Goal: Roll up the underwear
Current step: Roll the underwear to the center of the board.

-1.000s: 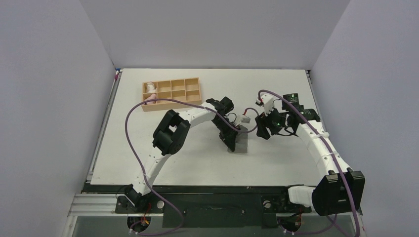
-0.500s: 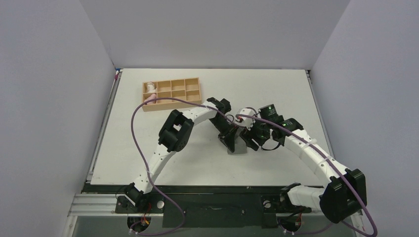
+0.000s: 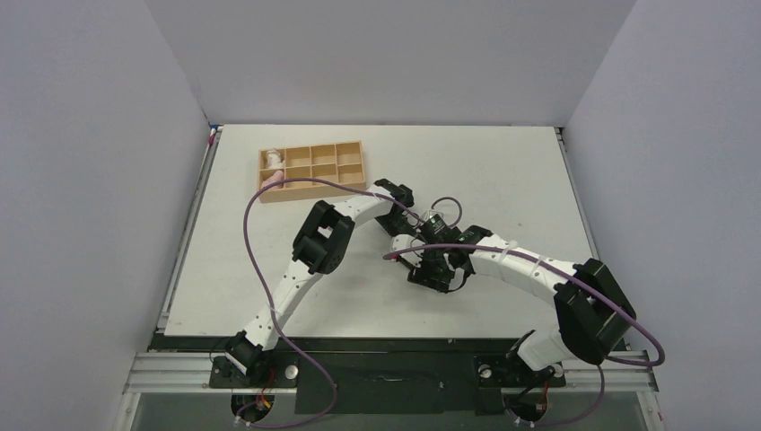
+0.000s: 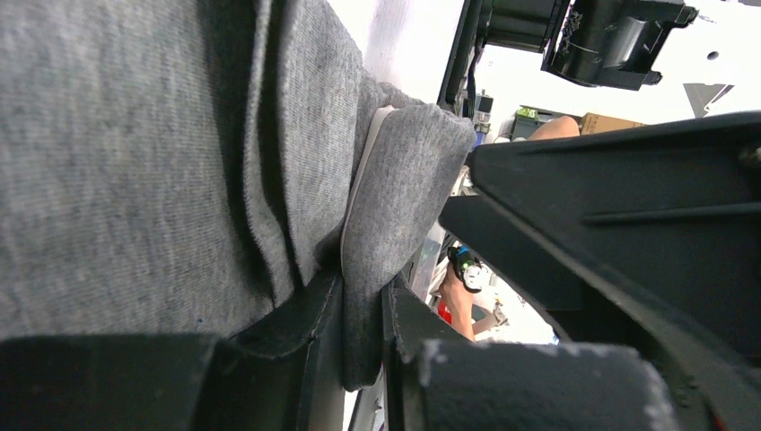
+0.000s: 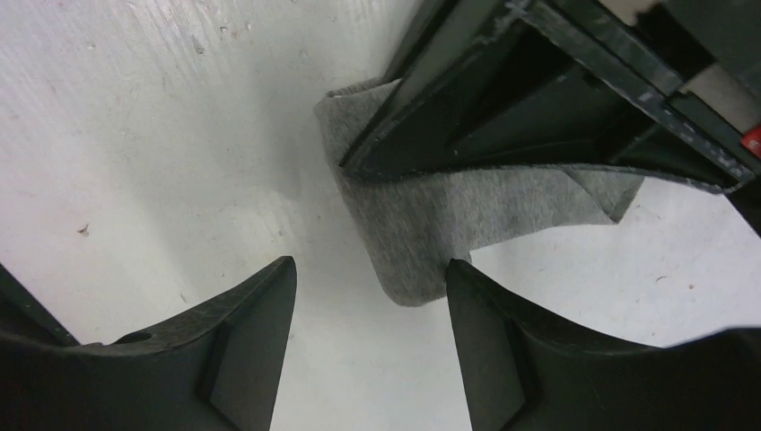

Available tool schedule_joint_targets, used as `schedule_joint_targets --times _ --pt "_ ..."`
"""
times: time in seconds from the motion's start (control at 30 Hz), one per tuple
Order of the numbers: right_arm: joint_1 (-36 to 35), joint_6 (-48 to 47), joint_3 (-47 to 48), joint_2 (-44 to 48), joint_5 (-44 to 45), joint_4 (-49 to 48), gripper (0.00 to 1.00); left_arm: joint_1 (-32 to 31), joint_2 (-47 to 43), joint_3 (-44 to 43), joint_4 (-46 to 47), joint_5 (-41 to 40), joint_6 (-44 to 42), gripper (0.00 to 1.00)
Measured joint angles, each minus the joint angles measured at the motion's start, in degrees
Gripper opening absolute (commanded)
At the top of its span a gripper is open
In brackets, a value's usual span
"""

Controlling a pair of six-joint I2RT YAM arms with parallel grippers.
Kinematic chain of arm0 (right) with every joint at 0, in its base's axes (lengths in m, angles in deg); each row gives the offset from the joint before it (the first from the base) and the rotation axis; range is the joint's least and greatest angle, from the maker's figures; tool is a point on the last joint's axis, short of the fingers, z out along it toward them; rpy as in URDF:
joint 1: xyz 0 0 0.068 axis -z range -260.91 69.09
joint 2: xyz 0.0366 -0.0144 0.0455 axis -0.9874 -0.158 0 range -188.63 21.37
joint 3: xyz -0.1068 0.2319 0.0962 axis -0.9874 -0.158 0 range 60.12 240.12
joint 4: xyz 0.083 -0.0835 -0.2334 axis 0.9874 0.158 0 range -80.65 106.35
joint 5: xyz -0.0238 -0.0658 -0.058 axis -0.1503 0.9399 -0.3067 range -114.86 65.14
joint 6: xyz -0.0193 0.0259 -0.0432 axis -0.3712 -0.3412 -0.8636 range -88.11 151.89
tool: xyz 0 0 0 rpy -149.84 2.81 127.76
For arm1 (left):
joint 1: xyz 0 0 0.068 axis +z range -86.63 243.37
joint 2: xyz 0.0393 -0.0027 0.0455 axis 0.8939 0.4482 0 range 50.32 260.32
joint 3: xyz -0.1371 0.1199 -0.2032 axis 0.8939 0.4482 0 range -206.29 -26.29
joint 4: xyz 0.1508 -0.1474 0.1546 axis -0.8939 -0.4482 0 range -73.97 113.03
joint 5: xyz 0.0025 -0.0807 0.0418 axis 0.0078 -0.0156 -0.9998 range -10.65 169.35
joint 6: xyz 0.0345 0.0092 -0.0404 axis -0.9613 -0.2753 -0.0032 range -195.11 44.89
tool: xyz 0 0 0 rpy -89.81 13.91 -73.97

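Note:
The underwear [image 4: 135, 153] is dark grey fabric with a pale strip [image 4: 361, 175] along one fold. My left gripper [image 4: 362, 301] is shut on a fold of it and holds it up off the table. In the right wrist view a hanging corner of the underwear [image 5: 422, 224] droops to the white table just ahead of my right gripper [image 5: 370, 269], which is open, its right finger [image 5: 502, 350] touching the corner's edge. From above, both grippers meet at mid-table, the left gripper [image 3: 411, 247] just behind the right gripper [image 3: 429, 272], and the cloth is mostly hidden under them.
A wooden compartment tray [image 3: 312, 171] stands at the back left, with a pink and a white cloth roll [image 3: 272, 162] in its left cells. Purple cables loop over both arms. Grey walls close in the table on three sides.
My right arm has swung left and down from the table's right side to the hanging cloth, right beside the left gripper. The left gripper has kept its hold, shifting only slightly.

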Motion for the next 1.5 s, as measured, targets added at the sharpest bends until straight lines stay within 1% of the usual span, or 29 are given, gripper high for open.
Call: schedule_joint_targets --times 0.23,0.5,0.63,0.7,0.8,0.83,0.9,0.93,0.97,1.0,1.03,1.1,1.13,1.27,1.37,1.43,1.5 --pt "-2.82 -2.12 -0.81 -3.87 3.43 -2.01 0.53 0.04 0.59 -0.96 -1.09 0.15 -0.31 0.0" --pt "-2.86 -3.69 -0.94 -5.68 5.79 -3.82 0.52 0.07 0.61 -0.98 -1.27 0.2 -0.59 0.0" --pt "-2.86 -4.44 -0.98 -6.47 6.54 -4.55 0.48 0.07 0.63 -0.98 -1.42 0.22 -0.85 0.0" --pt "-2.86 -4.74 -0.98 -7.21 6.93 -5.07 0.45 0.11 0.63 -0.98 -1.53 0.22 -0.96 0.0" --pt "-2.84 -5.46 -0.98 -8.02 7.58 -5.86 0.36 0.11 0.7 -1.03 -1.73 0.24 -1.22 0.0" --pt "-2.82 -5.68 -0.96 -8.15 7.8 -6.12 0.28 0.11 0.7 -1.03 -1.86 0.26 -1.4 0.0" --pt "-2.78 -6.03 -0.68 -8.76 8.39 -6.51 0.17 0.13 0.72 -1.03 -2.14 0.26 -1.77 0.0" --pt "-2.73 -6.25 -0.35 -9.05 8.59 -6.49 0.16 0.13 0.72 -1.03 -2.27 0.33 -1.99 0.0" --pt "-2.71 -6.29 0.04 -9.31 8.68 -6.23 0.12 0.17 0.76 -1.03 -2.34 0.42 -2.21 0.01" --pt "-2.73 -6.38 0.35 -9.42 8.72 -5.86 0.11 0.22 0.81 -1.03 -2.45 0.55 -2.43 0.05" --pt "-2.71 -6.49 0.55 -9.51 8.63 -5.57 0.07 0.28 0.87 -1.03 -2.54 0.72 -2.64 0.07" --pt "-2.64 -6.73 1.11 -9.9 8.46 -4.87 0.01 0.33 0.92 -1.03 -2.67 0.96 -3.08 0.14" --pt "-2.47 -6.84 1.46 -10.12 8.2 -4.42 0.0 0.39 0.92 -1.03 -2.75 1.01 -3.34 0.2" --pt "-1.29 -7.1 2.56 -10.69 6.01 -3.19 0.0 0.68 0.94 -1.03 -2.99 1.25 -3.89 0.33" --pt "-0.42 -7.1 3.67 -11.43 4.61 -2.01 0.0 0.85 0.85 -1.03 -3.72 2.19 -4.33 0.39" --pt "-0.11 -7.13 4.11 -11.8 4.07 -1.51 0.0 0.9 0.61 -0.94 -3.96 2.49 -4.79 0.44" --pt "0.13 -7.23 4.46 -12.0 3.72 -1.05 0.0 1.09 0.26 -0.63 -4.22 2.58 -5.49 0.46"
